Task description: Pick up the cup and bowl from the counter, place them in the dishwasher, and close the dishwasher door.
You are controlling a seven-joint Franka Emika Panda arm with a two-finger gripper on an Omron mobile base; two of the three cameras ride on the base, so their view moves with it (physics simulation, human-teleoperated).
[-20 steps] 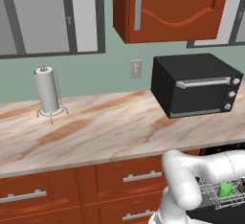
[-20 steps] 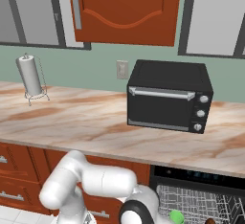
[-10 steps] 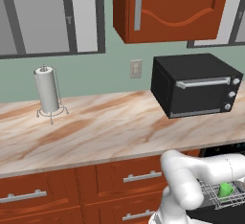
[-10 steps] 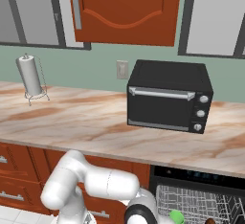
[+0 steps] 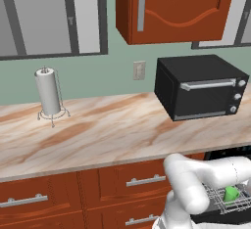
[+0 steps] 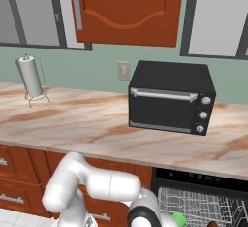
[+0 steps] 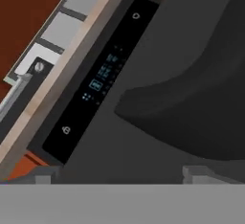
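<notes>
The small green cup (image 5: 230,194) stands in the pale wire rack (image 5: 219,204) of the open black dishwasher (image 6: 199,178), under the counter (image 5: 112,135). The same cup (image 6: 179,218) shows in the right base view just right of my wrist. My arm bends down in front of the dishwasher. In the hand view my gripper (image 7: 124,174) is open, its tips wide apart with nothing between them, facing the dishwasher's lit control strip (image 7: 100,82) and a dark inner surface. I cannot make out the bowl or the dishwasher door.
A black toaster oven (image 5: 201,86) sits on the counter above the dishwasher. A paper towel holder (image 5: 48,93) stands at the far left. Wooden drawers with silver handles (image 5: 146,179) run below the counter edge, left of the dishwasher.
</notes>
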